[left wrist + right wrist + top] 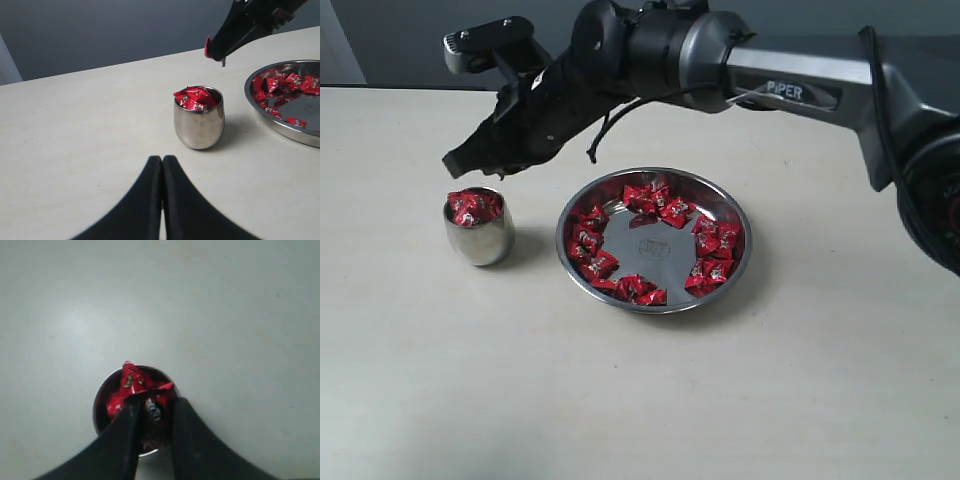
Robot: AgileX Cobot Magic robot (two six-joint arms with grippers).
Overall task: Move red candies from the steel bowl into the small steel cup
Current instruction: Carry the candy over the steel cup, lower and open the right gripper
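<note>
The small steel cup [480,238] stands left of the steel bowl [655,255] and is heaped with red candies [473,207]. My right gripper [457,162] reaches across and hangs just above the cup, shut on a red candy [161,389] whose wrapper sticks out at the fingertips. In the right wrist view the gripper [154,404] is directly over the cup [100,402]. More red candies [710,242] ring the bowl's bottom. In the left wrist view the left gripper [162,160] is shut and empty, well above the table short of the cup [199,127]. The bowl [280,127] lies beyond.
The right arm [790,80] stretches over the back of the table above the bowl. The pale tabletop [640,400] spreads out in front of the cup and bowl. A dark wall [100,30] stands behind the table's far edge.
</note>
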